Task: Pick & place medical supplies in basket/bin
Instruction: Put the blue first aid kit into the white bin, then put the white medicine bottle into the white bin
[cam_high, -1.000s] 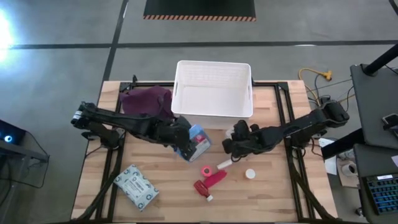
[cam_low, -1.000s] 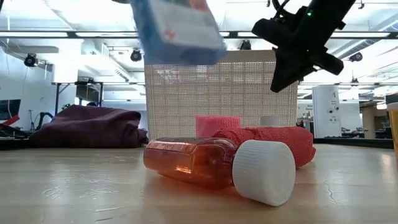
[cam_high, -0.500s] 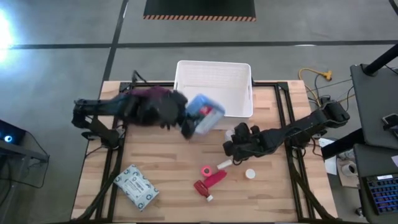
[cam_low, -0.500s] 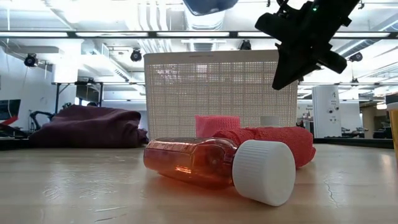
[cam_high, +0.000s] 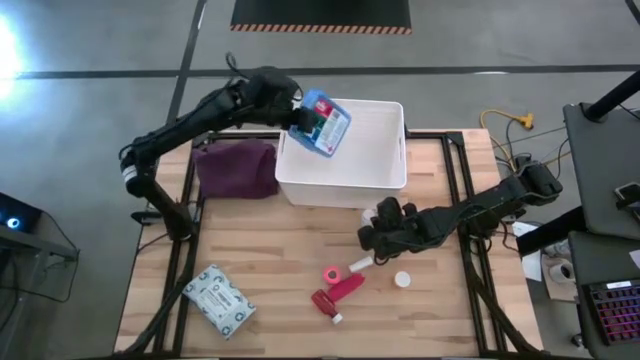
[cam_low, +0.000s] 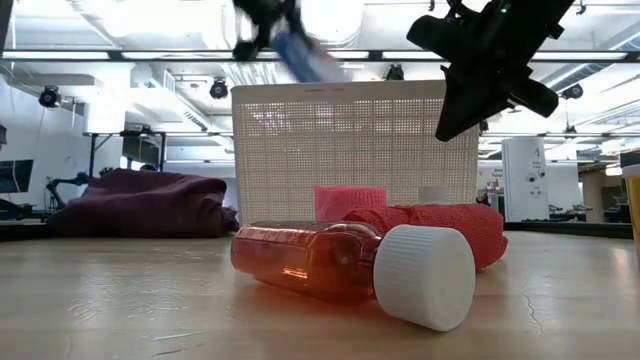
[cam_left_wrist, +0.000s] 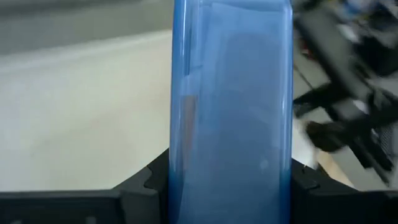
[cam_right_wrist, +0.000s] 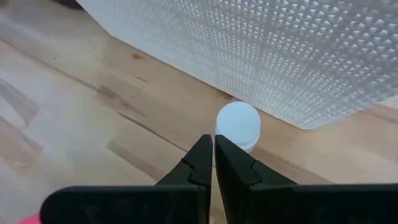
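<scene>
Hanging in left claw (cam_high: 300, 115): blue box (cam_high: 322, 125)

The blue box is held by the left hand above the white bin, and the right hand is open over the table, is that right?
Not quite. The left hand does hold the blue box above the white bin, but the right hand is shut and empty, as the right wrist view shows, near a small white bottle.

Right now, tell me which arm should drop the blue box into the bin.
Left. The left gripper already holds the blue box above the bin, over its left side. The right gripper is shut and empty, in front of the bin beside a white bottle.
</scene>
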